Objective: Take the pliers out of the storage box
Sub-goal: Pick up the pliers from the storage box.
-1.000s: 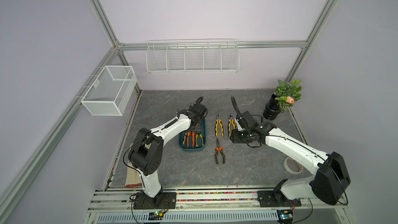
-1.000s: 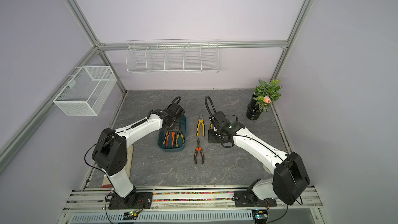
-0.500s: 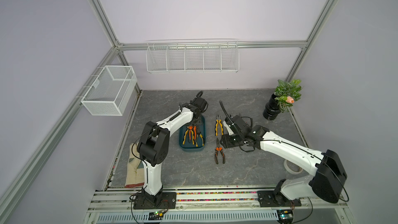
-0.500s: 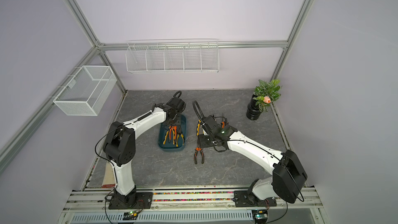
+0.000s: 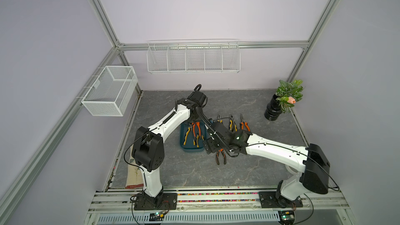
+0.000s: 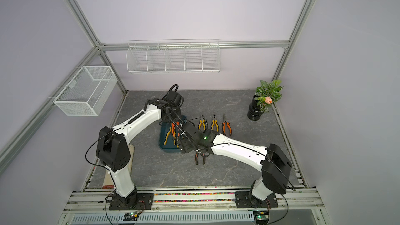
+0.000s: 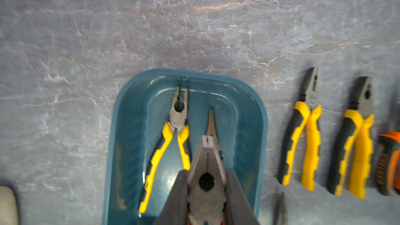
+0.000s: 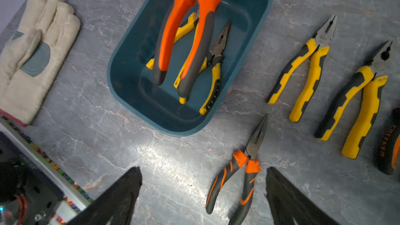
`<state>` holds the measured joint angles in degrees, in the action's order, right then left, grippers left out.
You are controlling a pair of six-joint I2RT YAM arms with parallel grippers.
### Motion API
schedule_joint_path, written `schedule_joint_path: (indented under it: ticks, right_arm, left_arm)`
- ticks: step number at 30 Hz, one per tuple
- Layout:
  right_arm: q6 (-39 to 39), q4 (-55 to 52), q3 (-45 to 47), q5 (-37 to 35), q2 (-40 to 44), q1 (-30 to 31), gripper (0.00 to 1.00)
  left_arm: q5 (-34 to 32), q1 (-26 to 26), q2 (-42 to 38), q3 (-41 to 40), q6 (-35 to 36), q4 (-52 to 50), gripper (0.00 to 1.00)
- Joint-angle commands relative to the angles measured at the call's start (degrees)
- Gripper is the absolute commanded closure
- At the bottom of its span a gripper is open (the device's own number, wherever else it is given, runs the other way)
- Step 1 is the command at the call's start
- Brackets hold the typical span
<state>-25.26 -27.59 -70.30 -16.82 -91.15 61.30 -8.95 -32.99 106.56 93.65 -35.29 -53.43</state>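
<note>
The left wrist view is showing the left tool (image 7: 206, 170) clamping orange-handled pliers (image 7: 206, 152) over the storage box (image 7: 129, 137), lower centre; the right tool (image 8: 203, 167), gaping empty, is sitting further left than earlier.

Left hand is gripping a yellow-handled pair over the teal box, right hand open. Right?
No: the left hand grips an orange-handled pair, as the left wrist view shows. It is over the teal box, and the right hand is open.
</note>
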Motion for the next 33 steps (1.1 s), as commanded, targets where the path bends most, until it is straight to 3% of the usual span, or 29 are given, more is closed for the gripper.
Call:
schedule_joint_path:
  ticks: [1, 7, 14, 22, 28, 33]
  right_arm:
    - [1.8, 8.3, 2.1, -6.3, -1.0, 1.0, 0.1]
    - [4.3, 10.2, -0.9, -9.0, -6.5, 1.8, 0.13]
    - [4.0, 7.5, -7.4, -6.7, -11.1, 1.9, 0.15]
    - [-0.6, 4.8, -7.4, -2.2, -8.4, 2.0, 0.16]
    - [-1.0, -6.4, -17.2, -5.6, -15.4, 1.6, 0.15]
    - [-3.0, -9.3, -21.0, -4.2, -20.8, 0.0, 0.15]
  left_arm:
    - [4.9, 0.7, 0.6, 3.9, -4.9, -3.3, 1.0]
    - [5.3, 0.7, 3.7, 8.5, -7.3, -9.3, 1.0]
    - [3.9, 1.0, 3.6, 6.3, -7.5, -9.1, 1.0]
    - [3.7, 1.4, 5.3, 6.5, -6.3, -8.7, 1.0]
    - [5.6, 1.4, 4.1, 5.2, -7.0, -7.8, 1.0]
    - [5.6, 1.4, 3.9, 5.4, -7.1, -8.3, 1.0]
